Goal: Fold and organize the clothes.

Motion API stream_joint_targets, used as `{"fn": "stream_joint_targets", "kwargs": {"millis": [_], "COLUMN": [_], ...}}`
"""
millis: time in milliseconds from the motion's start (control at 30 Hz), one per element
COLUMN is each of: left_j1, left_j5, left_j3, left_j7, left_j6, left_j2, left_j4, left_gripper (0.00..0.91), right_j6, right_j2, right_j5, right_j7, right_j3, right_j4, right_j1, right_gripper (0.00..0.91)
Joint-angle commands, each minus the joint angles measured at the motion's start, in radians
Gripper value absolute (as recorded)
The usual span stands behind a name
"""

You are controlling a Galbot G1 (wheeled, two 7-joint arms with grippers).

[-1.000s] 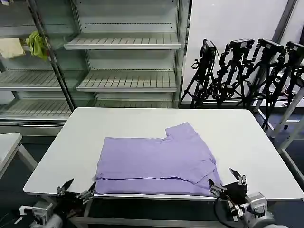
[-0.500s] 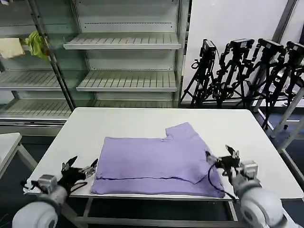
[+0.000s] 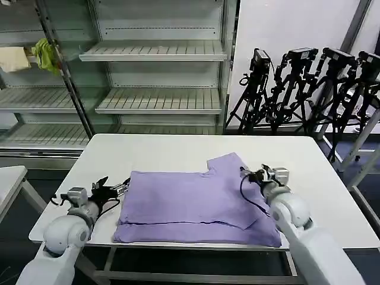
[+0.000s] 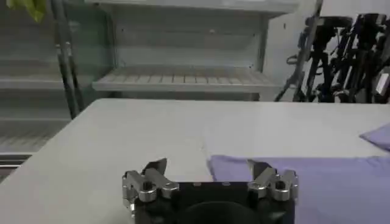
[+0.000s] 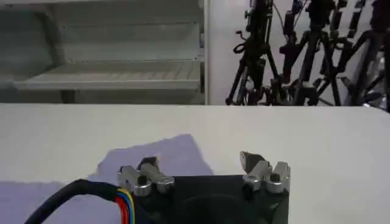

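The clothes are one lavender T-shirt [image 3: 196,205], lying flat and partly folded on the white table [image 3: 166,151], one sleeve [image 3: 228,163] sticking out toward the back right. My left gripper [image 3: 114,189] is open just off the shirt's left edge, low over the table. In the left wrist view, that gripper [image 4: 207,167] has its jaws spread with the shirt's edge [image 4: 317,182] just ahead. My right gripper [image 3: 255,174] is open at the shirt's right side beside the sleeve. The right wrist view has it [image 5: 200,161] empty, facing the sleeve [image 5: 158,155].
Metal shelving [image 3: 154,53] stands behind the table, with a yellow-green cloth [image 3: 46,54] and a cream cloth [image 3: 13,59] hanging at the upper left. Camera tripods [image 3: 309,89] crowd the back right. A second small table [image 3: 9,178] sits at the left.
Both arms have moved back from the table's front edge along the shirt's sides, left gripper to the left edge, right gripper to the sleeve. The shirt has not moved.
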Motion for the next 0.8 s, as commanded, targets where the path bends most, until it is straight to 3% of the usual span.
{"fn": "stream_joint_targets", "kwargs": {"millis": [33,533,667,800], "left_j1": [-0.153,-0.180,-0.179,-0.179], "left_j5": [-0.005,0.024,0.040,0.047], "left_j3": [0.099,0.157,0.163,0.168], "left_j7": [0.005,0.013,0.017,0.019], "left_j6": [0.000,-0.001,-0.001,-0.001], "left_j2": [-0.006,-0.028,-0.039,-0.049], "left_j4": [0.164,0.188,0.194,0.197], "left_gripper": [0.907,0.907,0.826,0.806], "right_j6": [0.000,0.001,0.002,0.002], "right_j2": [0.075,0.085,0.089,0.091], "right_j5": [0.010,-0.029,-0.040,-0.051], "right_j7": [0.000,-0.004,-0.009,-0.011], "right_j3": [-0.100,-0.083,-0.074,-0.073], "right_j4": [-0.219,-0.249,-0.259,-0.257], "right_j1": [0.174,0.179,0.168,0.151], "right_gripper": [0.907,0.907,0.907,0.907]}}
